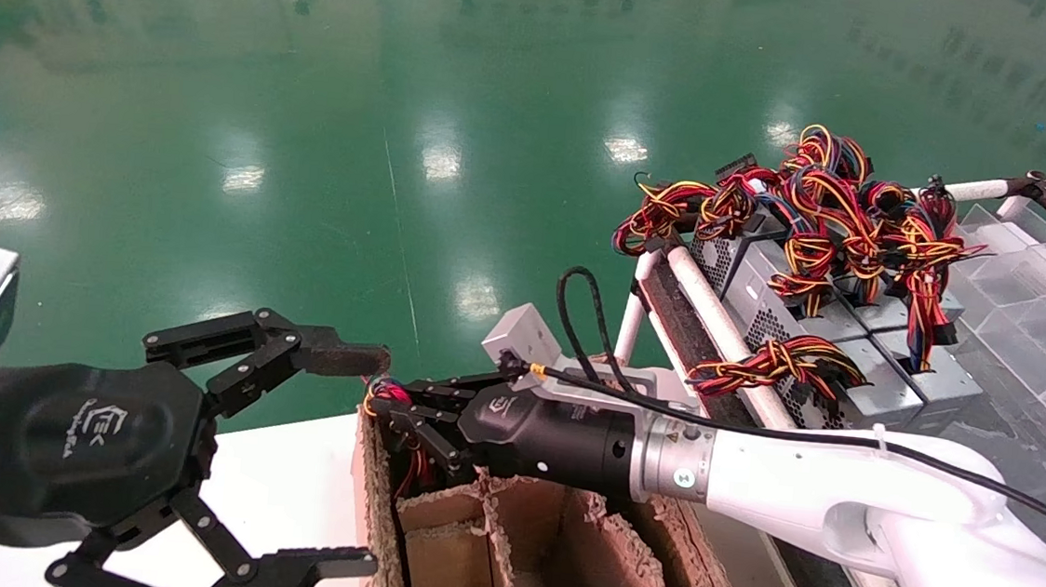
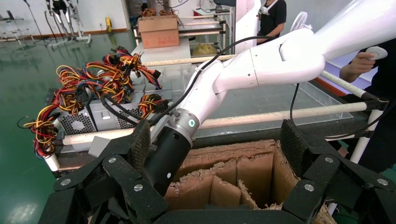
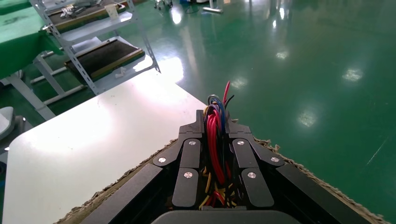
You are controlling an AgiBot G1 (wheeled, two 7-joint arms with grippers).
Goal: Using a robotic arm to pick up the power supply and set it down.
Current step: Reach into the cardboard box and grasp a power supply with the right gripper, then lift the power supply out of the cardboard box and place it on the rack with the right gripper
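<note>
Both grippers near the carton's (image 1: 376, 497) edge: right gripper (image 1: 388, 404) clamps wires (image 3: 215, 140), left gripper (image 1: 351, 457) wide.

White table (image 1: 283, 489) carries a worn cardboard box (image 1: 540, 556) with dividers at its right edge. Beside it, a pipe-framed rack (image 1: 717, 318) holds grey power-supply boxes (image 1: 855, 348) with coloured wire bundles, plus clear plastic bins (image 1: 1035, 306).

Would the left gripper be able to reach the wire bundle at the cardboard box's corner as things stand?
Probably not cleanly. The left gripper hangs open beside the cardboard box, near that corner, but the right gripper is shut on the wire bundle, so its fingers cover the wires.
</note>
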